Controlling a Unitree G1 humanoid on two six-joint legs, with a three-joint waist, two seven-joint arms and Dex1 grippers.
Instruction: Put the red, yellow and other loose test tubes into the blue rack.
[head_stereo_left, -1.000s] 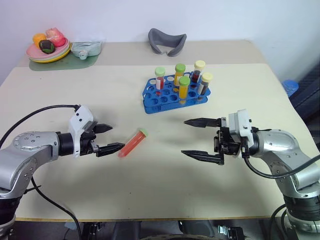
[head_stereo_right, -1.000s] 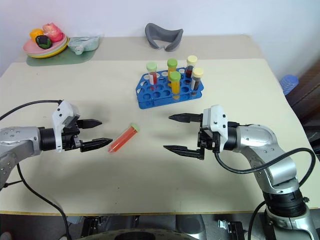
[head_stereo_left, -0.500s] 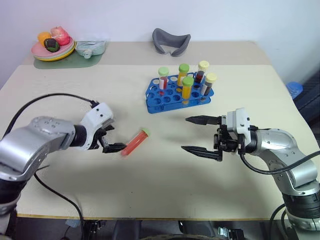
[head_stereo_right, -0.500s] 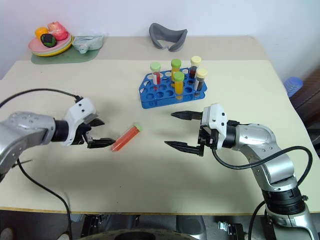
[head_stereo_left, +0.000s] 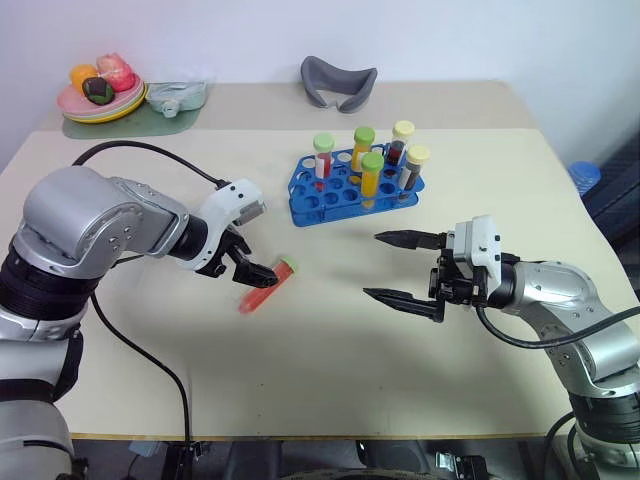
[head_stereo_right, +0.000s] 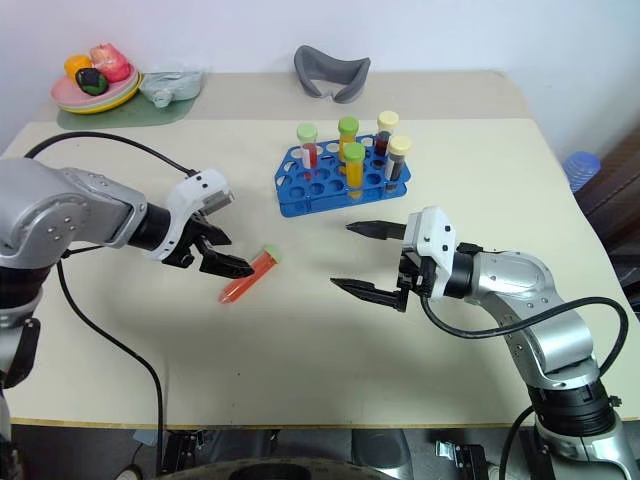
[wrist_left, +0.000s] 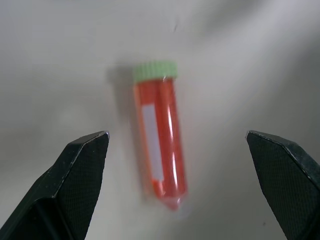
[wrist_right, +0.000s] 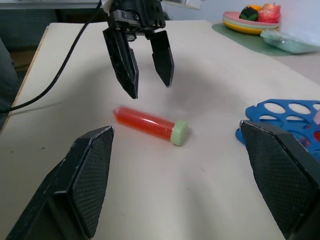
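Open left claw (wrist_right: 144, 62) above red tube (wrist_right: 150, 124)

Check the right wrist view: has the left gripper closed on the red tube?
No. The left gripper hangs open above the red tube, which lies flat on the table.

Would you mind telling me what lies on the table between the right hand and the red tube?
Nothing: in the left eye view, bare table runs from the right hand across to the red tube.

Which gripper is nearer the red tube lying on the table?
Left. The left gripper hangs open just above the red tube; the right gripper is open, well off to its side.
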